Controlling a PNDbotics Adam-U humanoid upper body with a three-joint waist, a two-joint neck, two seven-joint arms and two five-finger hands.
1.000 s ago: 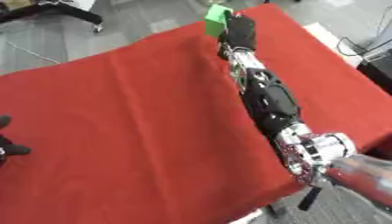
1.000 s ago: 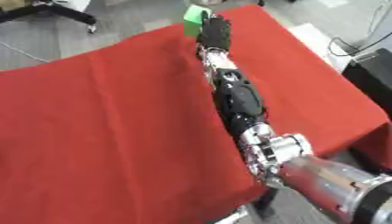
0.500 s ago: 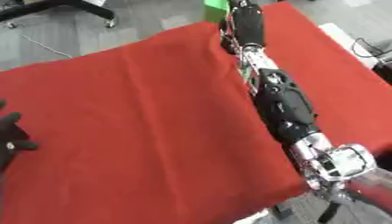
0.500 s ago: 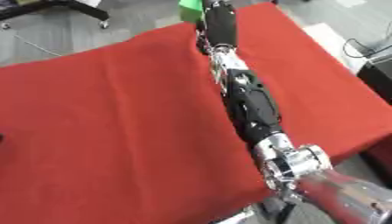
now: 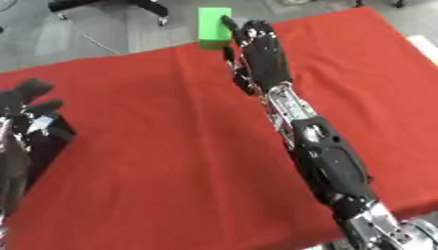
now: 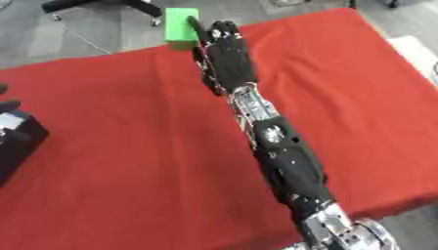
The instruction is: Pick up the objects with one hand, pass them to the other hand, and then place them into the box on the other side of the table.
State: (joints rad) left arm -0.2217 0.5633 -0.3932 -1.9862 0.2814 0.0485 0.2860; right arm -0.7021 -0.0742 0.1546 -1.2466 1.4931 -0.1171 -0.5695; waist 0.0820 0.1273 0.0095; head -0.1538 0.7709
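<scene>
The green block (image 5: 214, 28) is held in the air, right hand (image 5: 261, 53) gripping it.

right hand (image 6: 227, 56) outstretched, fingers (image 6: 198, 27) touching green box (image 6: 180, 28)

Block (image 5: 214, 27) above the table, right hand (image 5: 261, 53) holding it.
</scene>
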